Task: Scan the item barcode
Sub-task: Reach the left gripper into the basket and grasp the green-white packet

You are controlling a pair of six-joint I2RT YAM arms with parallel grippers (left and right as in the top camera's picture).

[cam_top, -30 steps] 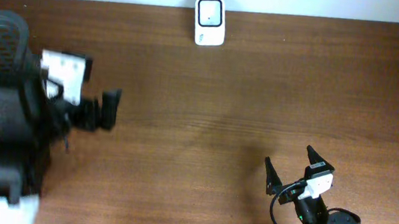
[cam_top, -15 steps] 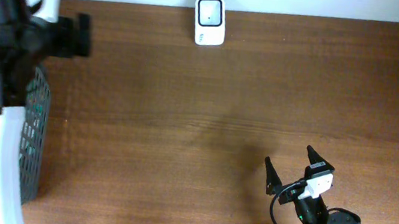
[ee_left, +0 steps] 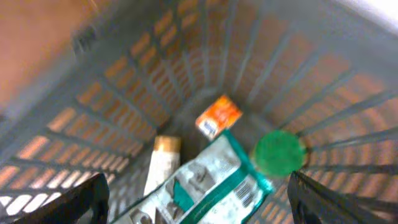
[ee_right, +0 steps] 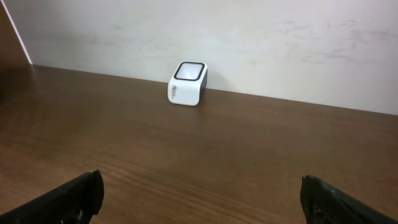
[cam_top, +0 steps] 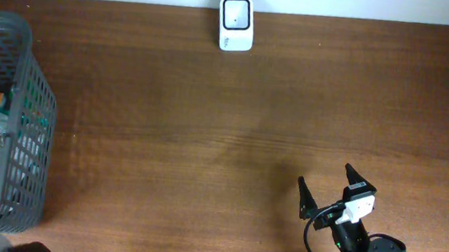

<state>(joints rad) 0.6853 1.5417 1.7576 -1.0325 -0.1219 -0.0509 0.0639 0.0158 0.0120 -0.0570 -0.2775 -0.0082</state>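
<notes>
While hanging over the grey mesh basket (ee_left: 124, 81), spread wide at the left gripper (ee_left: 198, 202), gripping nothing. Between the fingers and below, looking onto a white-green packet (ee_left: 205, 186) with printed barcode; beside it toward the left finger, a tan-capped tube (ee_left: 163, 163); further ahead, an orange box (ee_left: 218, 116) and a green round lid (ee_left: 278, 152). Equally wide open at the right gripper (ee_right: 205, 199), empty, above the wooden table (ee_right: 249, 155). Far ahead of these fingers, slightly left, facing a white barcode scanner (ee_right: 187, 83) close to the wall (ee_right: 280, 50).

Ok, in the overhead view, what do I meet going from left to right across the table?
grey mesh basket holding packaged items → white barcode scanner at the far edge → right gripper, open, near the front edge.
</notes>
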